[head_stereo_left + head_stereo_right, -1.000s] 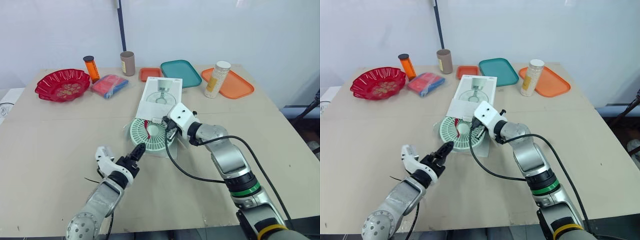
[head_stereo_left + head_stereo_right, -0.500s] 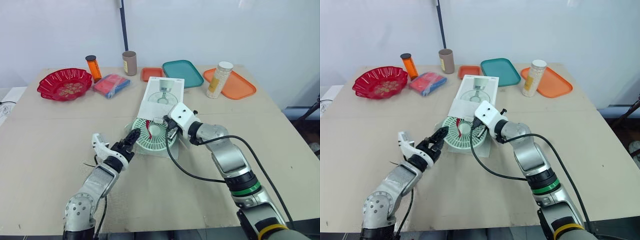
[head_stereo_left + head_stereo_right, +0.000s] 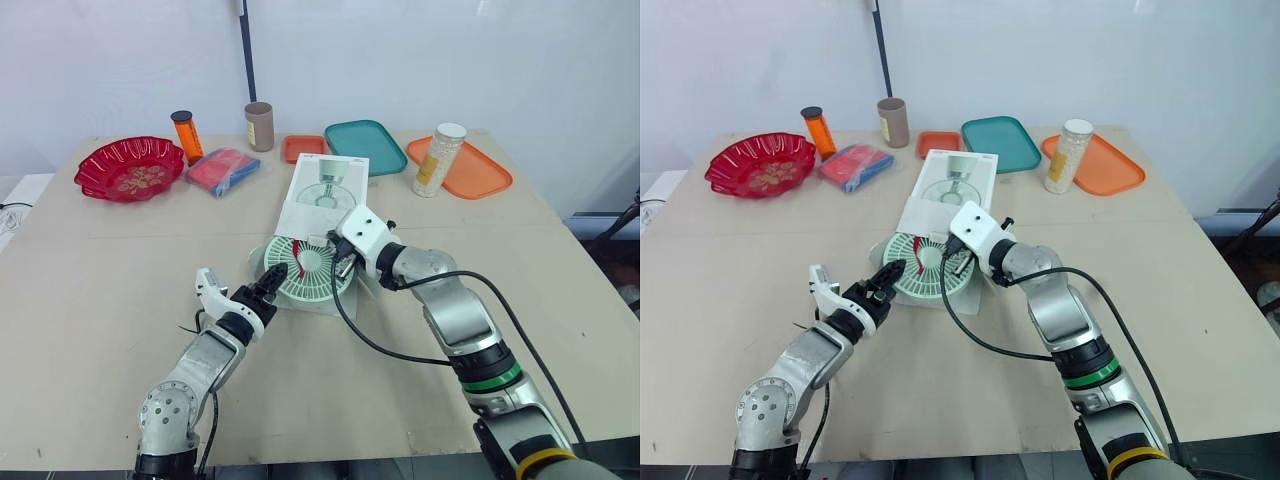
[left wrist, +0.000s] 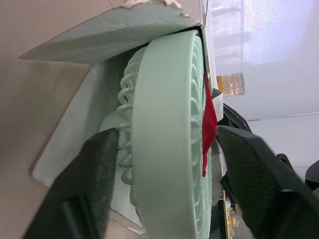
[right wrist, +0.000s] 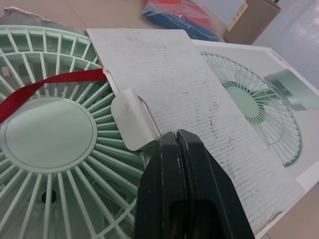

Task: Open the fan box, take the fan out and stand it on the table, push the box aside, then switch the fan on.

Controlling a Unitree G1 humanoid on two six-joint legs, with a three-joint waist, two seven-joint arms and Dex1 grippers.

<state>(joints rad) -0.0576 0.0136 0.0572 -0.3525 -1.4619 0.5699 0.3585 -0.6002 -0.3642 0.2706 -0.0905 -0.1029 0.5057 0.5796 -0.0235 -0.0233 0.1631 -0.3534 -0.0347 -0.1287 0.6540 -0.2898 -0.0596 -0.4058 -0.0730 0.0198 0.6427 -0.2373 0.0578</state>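
Observation:
The pale green round fan (image 3: 310,272) lies half out of the white fan box (image 3: 327,192), which lies flat mid-table with its printed side up. A red ribbon (image 3: 297,258) crosses the fan's grille. My left gripper (image 3: 273,282) is at the fan's near-left rim and is open. In the left wrist view one finger (image 4: 82,199) sits behind the fan's disc (image 4: 167,144) and the other in front. My right gripper (image 3: 339,263) is shut on the box flap (image 5: 164,84) at the fan's right side.
Along the back edge stand a red bowl (image 3: 128,168), an orange bottle (image 3: 184,135), a brown cup (image 3: 259,126), a blue and red packet (image 3: 222,170), a small orange tray (image 3: 303,147), a teal tray (image 3: 364,145), and an orange tray (image 3: 472,172) with a white canister (image 3: 436,158).
My left gripper has come forward from the near table to the fan's rim, and its fingers now straddle it. The right gripper has stayed on the flap.

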